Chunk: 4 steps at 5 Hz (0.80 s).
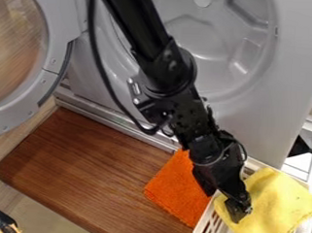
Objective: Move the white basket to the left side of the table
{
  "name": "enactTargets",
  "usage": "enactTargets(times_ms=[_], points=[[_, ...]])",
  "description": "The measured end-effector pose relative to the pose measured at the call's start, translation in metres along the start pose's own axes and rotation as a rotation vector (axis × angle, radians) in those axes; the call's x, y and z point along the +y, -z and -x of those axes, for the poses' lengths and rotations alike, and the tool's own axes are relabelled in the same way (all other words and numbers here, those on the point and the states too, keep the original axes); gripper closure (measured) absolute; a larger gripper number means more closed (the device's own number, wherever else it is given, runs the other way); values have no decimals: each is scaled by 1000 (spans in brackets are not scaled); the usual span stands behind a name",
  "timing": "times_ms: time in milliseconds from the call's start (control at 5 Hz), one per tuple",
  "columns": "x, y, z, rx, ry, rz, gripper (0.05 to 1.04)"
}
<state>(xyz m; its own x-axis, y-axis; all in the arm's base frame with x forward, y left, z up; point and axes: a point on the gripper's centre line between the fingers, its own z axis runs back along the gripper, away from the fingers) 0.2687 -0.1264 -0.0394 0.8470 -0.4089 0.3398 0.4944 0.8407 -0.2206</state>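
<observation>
Camera view: gripper (pixel 238 215) hangs over the near-left part of the white basket (pixel 210 221), at the left margin of the yellow cloth (pixel 270 203) lying in it. Opening: cannot tell; hold on cloth or basket: cannot tell. Basket sits at the right edge of the wooden table (pixel 85 169), toward its lower right corner, beside the orange cloth (pixel 179 190). Relation of note: most of the basket lies right of the gripper, its slotted left wall just left of it. Long axis uncertain, lower end cut off. Judgement: carry must run leftward, across the orange cloth
</observation>
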Motion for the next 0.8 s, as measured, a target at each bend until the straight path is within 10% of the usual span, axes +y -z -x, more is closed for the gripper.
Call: enactTargets(times_ms=[400, 800], points=[[7, 4, 7, 15, -15, -15, 704], [2, -5, 6, -1, -26, -12, 922]])
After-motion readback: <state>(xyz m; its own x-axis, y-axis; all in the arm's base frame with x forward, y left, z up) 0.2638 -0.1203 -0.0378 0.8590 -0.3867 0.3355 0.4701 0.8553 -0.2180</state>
